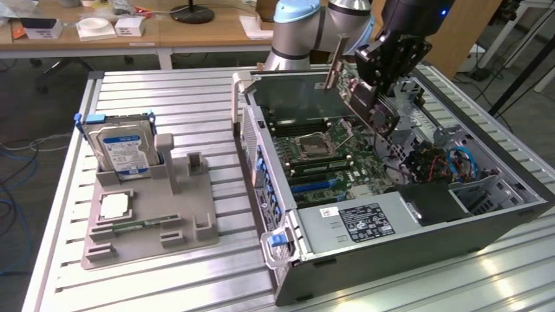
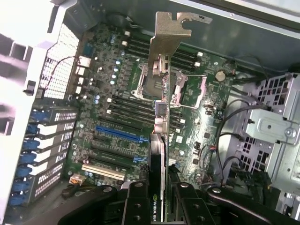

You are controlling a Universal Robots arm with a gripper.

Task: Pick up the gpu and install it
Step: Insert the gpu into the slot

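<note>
You had the gripper point(image 1: 386, 71) clamped on the gpu point(image 1: 368, 107) in the exterior view's upper right. It hung edge-on over the motherboard point(image 2: 117, 117) inside the open case point(image 1: 256, 143), probably so its connector edge faced the slots.

I see the gpu point(image 2: 161, 117) as a green board with a dull silver metal bracket. The gripper point(image 2: 159, 201) looks matt black. The computer case point(image 1: 416, 246) is dark painted metal, the table point(image 1: 173, 97) ribbed pale aluminium, and the holder tray point(image 1: 147, 227) matt grey plastic.
</note>
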